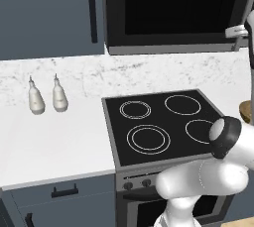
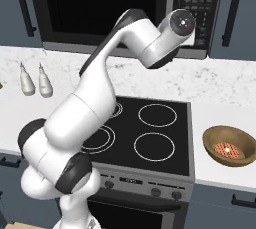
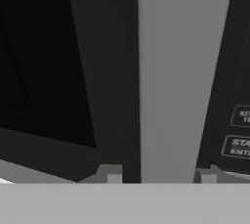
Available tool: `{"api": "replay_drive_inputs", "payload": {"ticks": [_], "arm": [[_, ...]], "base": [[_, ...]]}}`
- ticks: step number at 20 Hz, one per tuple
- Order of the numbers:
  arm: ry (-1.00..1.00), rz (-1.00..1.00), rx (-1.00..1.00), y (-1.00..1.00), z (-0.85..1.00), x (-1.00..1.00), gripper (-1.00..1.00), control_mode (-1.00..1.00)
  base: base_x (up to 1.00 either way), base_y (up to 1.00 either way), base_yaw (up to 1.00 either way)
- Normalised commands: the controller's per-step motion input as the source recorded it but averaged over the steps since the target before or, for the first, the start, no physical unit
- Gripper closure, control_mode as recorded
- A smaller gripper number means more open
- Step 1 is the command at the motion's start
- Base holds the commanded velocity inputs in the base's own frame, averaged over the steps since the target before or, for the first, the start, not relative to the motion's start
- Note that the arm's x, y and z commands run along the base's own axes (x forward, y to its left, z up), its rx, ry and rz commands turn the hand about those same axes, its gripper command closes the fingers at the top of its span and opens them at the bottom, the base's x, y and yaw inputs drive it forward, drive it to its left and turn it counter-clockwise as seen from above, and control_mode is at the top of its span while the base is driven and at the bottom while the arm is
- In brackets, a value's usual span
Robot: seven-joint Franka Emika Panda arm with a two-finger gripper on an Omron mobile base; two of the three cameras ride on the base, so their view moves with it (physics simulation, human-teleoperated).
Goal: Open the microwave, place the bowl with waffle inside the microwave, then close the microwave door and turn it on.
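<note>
Straddling microwave door (image 3: 102,71) handle, claw (image 3: 161,178) open

Arm rises from base at near side, upper link leaning up and to the right, elbow bent high, forearm angled down-right to a dark-capped wrist, up at far side of scene. Wrist sits high and far right in left base view, w/ hand just at the frame edge. Gripper (image 3: 161,175) points fwd, away from base. Fingertips (image 3: 114,174) well apart, jaws spread wide, microwave door handle btwn them. Lower arm links folded near base, dark joint bands showing at shoulder and elbow.
</note>
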Motion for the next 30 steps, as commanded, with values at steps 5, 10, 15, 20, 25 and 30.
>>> {"api": "replay_drive_inputs", "payload": {"ticks": [5, 10, 15, 20, 25, 30], "arm": [[0.16, 0.00, 0.00, 1.00, 0.05, -0.60, 1.00, -1.00], [0.15, 0.00, 0.00, 1.00, 0.01, -0.71, 1.00, -1.00], [0.19, 0.00, 0.00, 1.00, 0.06, -0.72, 1.00, -1.00], [0.24, 0.00, -0.01, 1.00, 0.12, -0.61, 1.00, -1.00], [0.33, 0.02, 0.00, 1.00, 0.39, -0.60, 1.00, -1.00], [0.39, 0.03, 0.00, 0.99, 0.56, -0.63, 1.00, -1.00]], "base": [[0.00, 0.00, 0.00], [0.00, 0.00, 0.00], [0.00, 0.00, 0.00], [0.00, 0.00, 0.00], [0.00, 0.00, 0.00], [0.00, 0.00, 0.00]]}}
